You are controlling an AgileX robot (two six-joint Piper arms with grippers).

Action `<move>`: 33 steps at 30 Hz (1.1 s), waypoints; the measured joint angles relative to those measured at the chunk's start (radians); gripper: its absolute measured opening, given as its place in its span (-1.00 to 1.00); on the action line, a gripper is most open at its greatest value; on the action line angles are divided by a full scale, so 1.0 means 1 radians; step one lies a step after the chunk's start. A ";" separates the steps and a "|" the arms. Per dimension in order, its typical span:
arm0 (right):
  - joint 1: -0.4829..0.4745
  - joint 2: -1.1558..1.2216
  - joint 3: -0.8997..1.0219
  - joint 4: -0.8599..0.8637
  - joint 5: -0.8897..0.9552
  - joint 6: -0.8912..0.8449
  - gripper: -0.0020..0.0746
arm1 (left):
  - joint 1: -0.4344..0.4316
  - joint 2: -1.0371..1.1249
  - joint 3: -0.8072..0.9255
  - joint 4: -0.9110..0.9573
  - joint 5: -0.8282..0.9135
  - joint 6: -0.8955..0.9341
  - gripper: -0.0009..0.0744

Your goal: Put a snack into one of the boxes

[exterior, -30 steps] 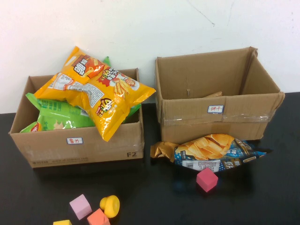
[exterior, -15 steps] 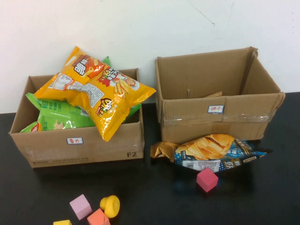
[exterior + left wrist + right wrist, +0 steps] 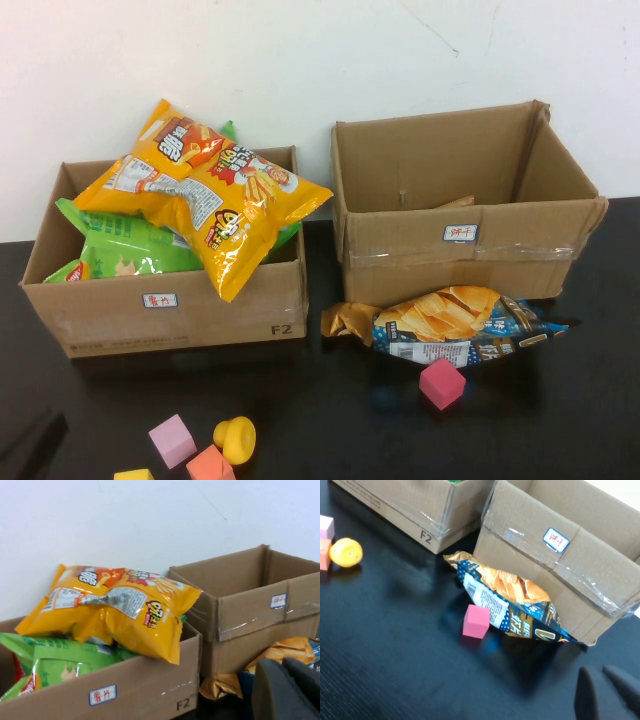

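Note:
A blue and orange chip bag (image 3: 450,322) lies flat on the black table against the front of the right cardboard box (image 3: 465,250), which looks nearly empty. The left box (image 3: 170,310) holds a yellow snack bag (image 3: 215,195) on top of green bags (image 3: 125,250). My left gripper (image 3: 286,664) is shut and empty, high over the table and facing both boxes. A dark part of the left arm (image 3: 30,445) shows at the lower left corner of the high view. My right gripper (image 3: 595,672) is shut and empty over bare table near the chip bag (image 3: 510,600).
A pink cube (image 3: 441,384) sits just in front of the chip bag. A lilac cube (image 3: 171,440), a yellow knob-shaped block (image 3: 235,438) and an orange block (image 3: 208,465) lie at the front left. A white wall stands behind the boxes.
A dark part of the left arm has come into the lower left corner of the high view. The bags, boxes and blocks have not moved.

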State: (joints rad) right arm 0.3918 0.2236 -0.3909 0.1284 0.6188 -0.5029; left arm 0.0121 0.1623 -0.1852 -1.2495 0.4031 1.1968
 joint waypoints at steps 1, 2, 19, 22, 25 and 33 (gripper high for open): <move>0.000 -0.001 0.000 0.000 0.000 0.000 -0.95 | 0.000 -0.018 0.015 -0.004 -0.022 0.007 -0.98; 0.000 -0.001 0.000 0.000 0.002 0.000 -0.95 | 0.000 -0.029 0.021 0.001 -0.044 0.018 -0.98; 0.000 -0.001 0.000 0.000 0.008 0.000 -0.95 | 0.000 -0.160 0.211 1.068 -0.180 -1.016 -0.98; 0.000 -0.001 0.000 0.000 0.008 0.000 -0.95 | 0.000 -0.172 0.211 1.070 -0.123 -1.018 -0.98; 0.000 -0.001 0.000 0.000 0.008 0.000 -0.95 | 0.000 -0.172 0.211 1.055 -0.087 -1.020 -0.98; 0.000 -0.001 0.000 0.000 0.008 0.000 -0.95 | -0.022 -0.172 0.207 1.034 -0.070 -1.020 -0.98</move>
State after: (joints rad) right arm 0.3918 0.2228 -0.3909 0.1287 0.6271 -0.5029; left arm -0.0096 -0.0095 0.0221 -0.2155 0.3327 0.1767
